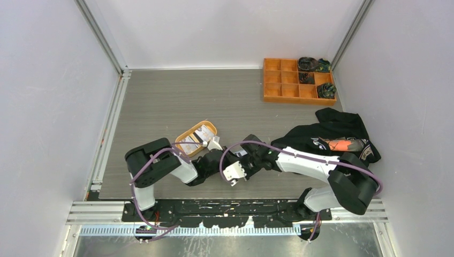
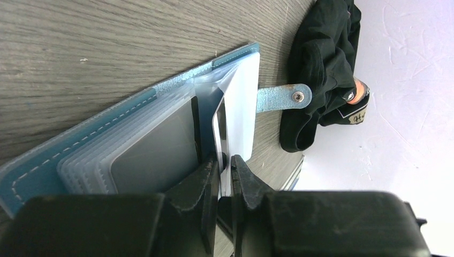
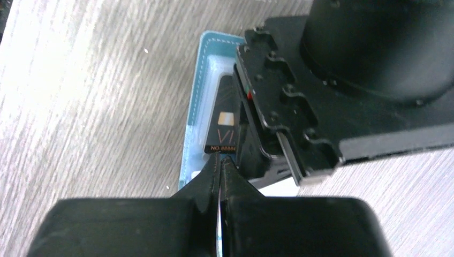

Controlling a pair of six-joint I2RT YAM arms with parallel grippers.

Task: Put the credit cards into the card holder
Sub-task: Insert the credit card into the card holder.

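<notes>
The blue card holder [image 2: 80, 144] lies open on the table, its clear pockets fanned out and its snap tab [image 2: 284, 97] pointing away. A grey card [image 2: 155, 155] sits in one pocket. My left gripper [image 2: 225, 159] is part open around a white leaf [image 2: 243, 101] of the holder. In the right wrist view a black card [image 3: 224, 126] lies in the card holder [image 3: 194, 112]. My right gripper [image 3: 221, 156] is shut at that card's near edge, pinching a thin pale sheet seen edge-on; card or pocket leaf, I cannot tell. From above, both grippers [image 1: 211, 160] [image 1: 243, 160] meet and hide the holder.
An orange oval tray [image 1: 184, 134] with more credit cards [image 1: 194, 141] lies just behind the left gripper. An orange compartment box [image 1: 289, 80] stands at the back right. Black clothing [image 1: 332, 134] [image 2: 321, 69] is heaped on the right.
</notes>
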